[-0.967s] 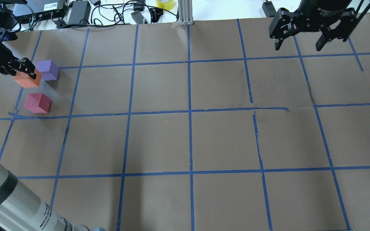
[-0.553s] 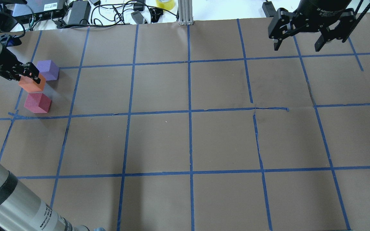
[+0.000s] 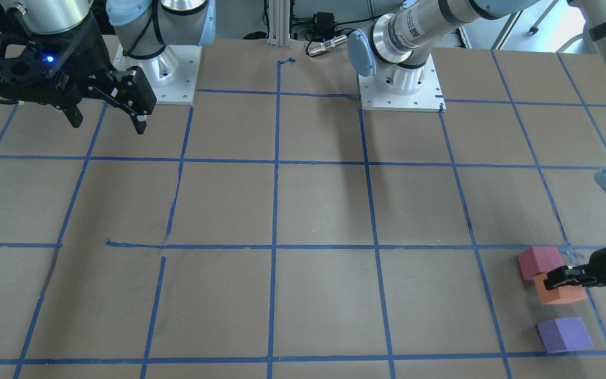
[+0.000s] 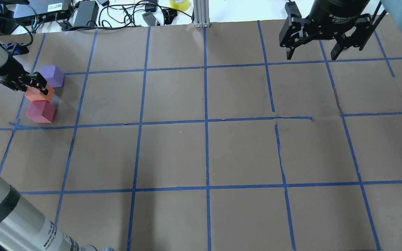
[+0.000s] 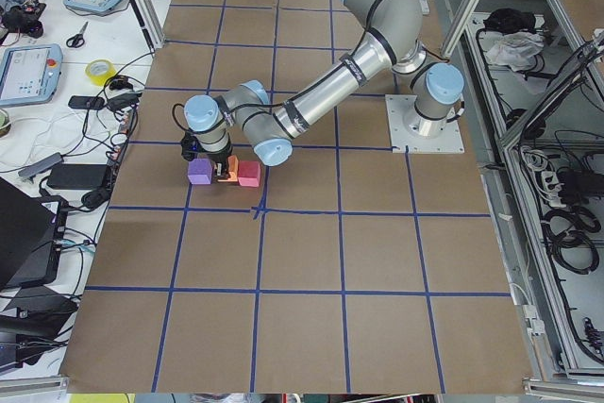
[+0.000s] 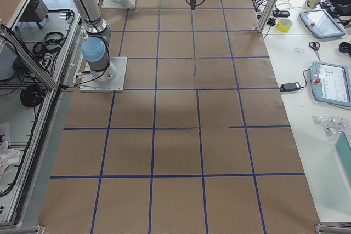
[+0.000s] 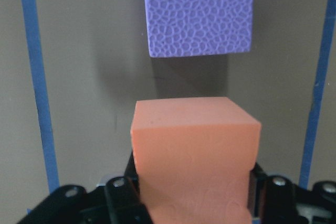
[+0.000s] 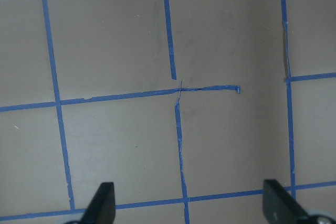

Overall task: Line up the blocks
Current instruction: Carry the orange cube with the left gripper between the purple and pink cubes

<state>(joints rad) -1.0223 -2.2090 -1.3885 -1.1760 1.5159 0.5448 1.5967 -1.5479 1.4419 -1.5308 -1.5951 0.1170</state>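
My left gripper (image 4: 35, 87) is shut on the orange block (image 4: 37, 94) and holds it low, between the purple block (image 4: 52, 76) and the pinkish-red block (image 4: 40, 111). I cannot tell whether it touches the table. In the left wrist view the orange block (image 7: 194, 150) sits between the fingers (image 7: 123, 190) with the purple block (image 7: 198, 11) ahead. The front-facing view shows the orange block (image 3: 561, 293) next to the pinkish-red block (image 3: 539, 261), with a gap to the purple block (image 3: 565, 334). My right gripper (image 4: 311, 55) is open and empty, high over the far right.
The brown table cover (image 4: 204, 153) carries a blue tape grid. Cables, power bricks and a tape roll (image 4: 179, 4) lie beyond the far edge. An aluminium post (image 4: 201, 14) stands at the far middle. Both arm bases (image 3: 400, 87) sit on the robot's side.
My left gripper has carried the orange block from beside the purple block towards the pinkish-red block, and lower. My right gripper has shifted a little to the left, still open.
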